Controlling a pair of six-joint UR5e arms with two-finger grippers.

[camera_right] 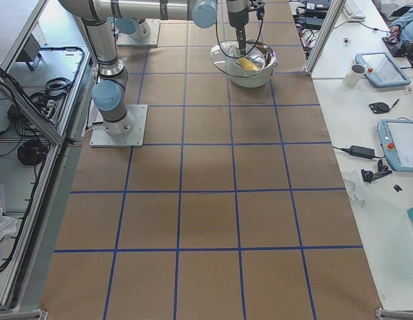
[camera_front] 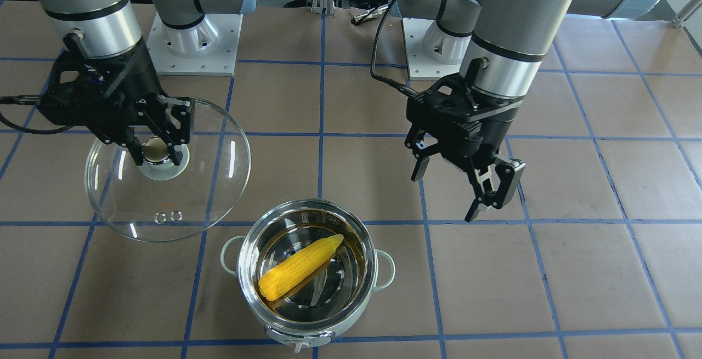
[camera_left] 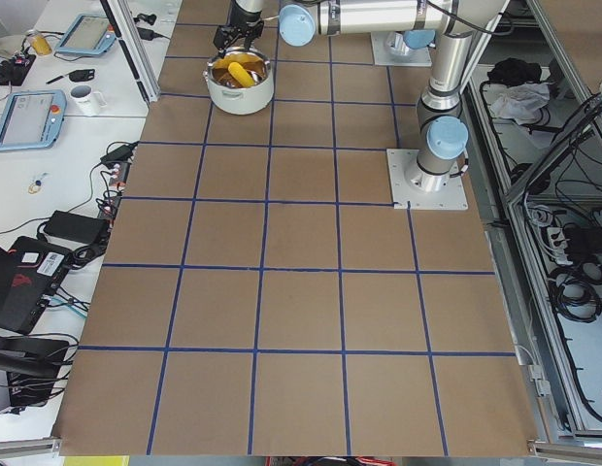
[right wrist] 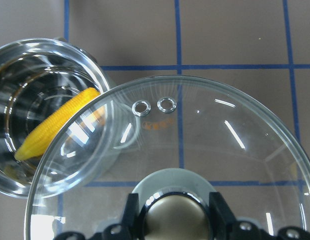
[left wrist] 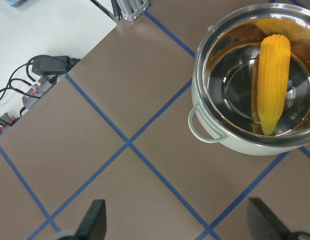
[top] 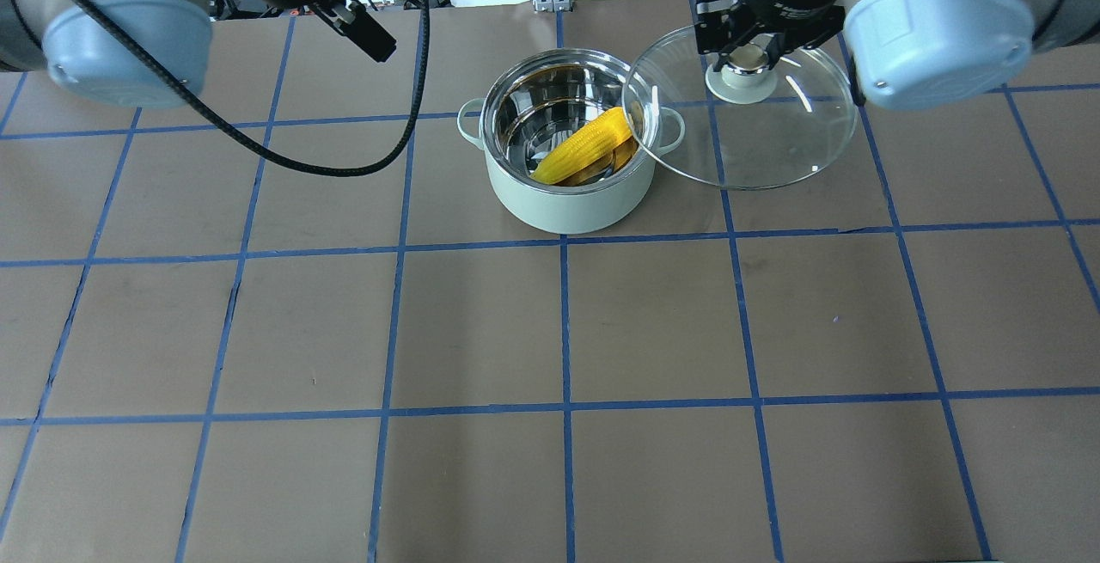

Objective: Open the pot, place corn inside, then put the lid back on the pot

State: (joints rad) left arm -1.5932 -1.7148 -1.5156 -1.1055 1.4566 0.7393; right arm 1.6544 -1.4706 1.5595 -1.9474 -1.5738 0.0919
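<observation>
Beside the round mint-green steel-lined pot (top: 567,202), the domed clear glass lid (camera_front: 211,183) hangs from the right hand (camera_front: 156,153), which is pinched on its cream knob (right wrist: 177,217), likely to put it back on the pot. A yellow toy corn cob (camera_front: 300,267) lies slanted inside. Above the brown bench (camera_front: 548,271), the left hand (camera_front: 460,189) hovers angled downward, spread wide and empty.

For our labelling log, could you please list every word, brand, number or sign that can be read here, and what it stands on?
No text is legible.
Round clear glass domed lid: faint orange print on the glass, too blurred to read.
Round pale mint-green pot: dark marks on its shiny steel inner wall, too small to read.
Blue-framed tablet with a red button: screen too small to read.
</observation>
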